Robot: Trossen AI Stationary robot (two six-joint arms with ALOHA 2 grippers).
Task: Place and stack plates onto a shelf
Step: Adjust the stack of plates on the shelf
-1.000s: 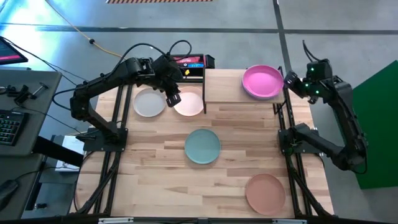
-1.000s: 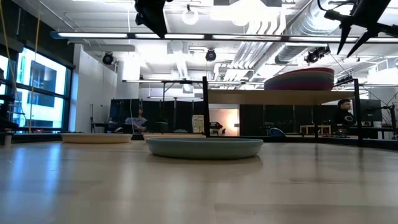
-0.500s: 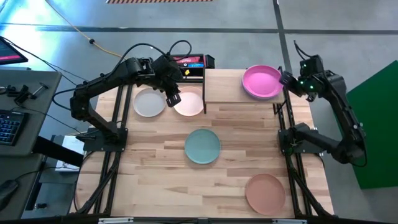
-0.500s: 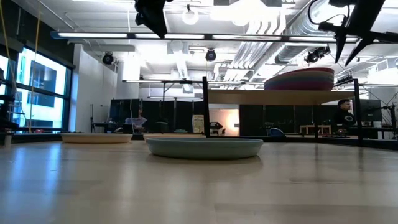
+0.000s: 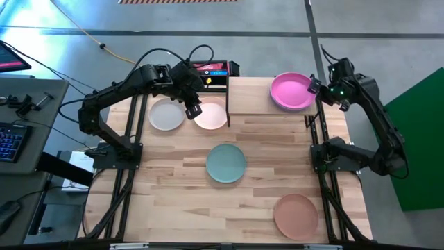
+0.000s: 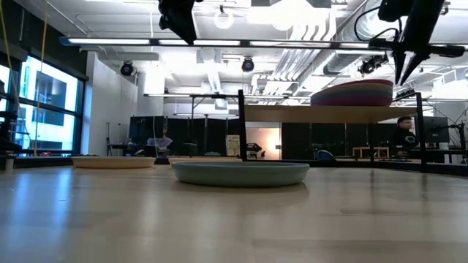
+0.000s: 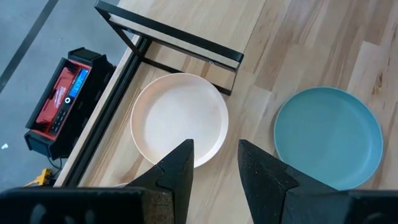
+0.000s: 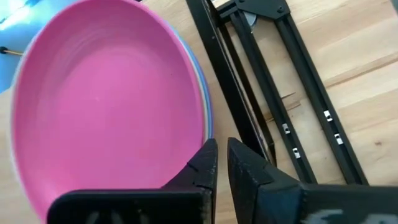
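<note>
Looking down, I see my right gripper [image 5: 316,86] nearly closed, empty, beside the magenta plate [image 5: 291,90], low and right wrist views reveal stacked plates [image 6: 352,94] beneath, left gripper [image 5: 193,109] spread above the pink plate [image 5: 210,115].

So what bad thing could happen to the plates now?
The right gripper, nearly shut and holding nothing, hangs close beside the magenta plate topping the stack on the shelf. A bump might slide the stack toward the shelf's edge. The left gripper hovers open between the grey-white plate and the pale pink plate; coming down there, it might nudge one instead of gripping it.
</note>
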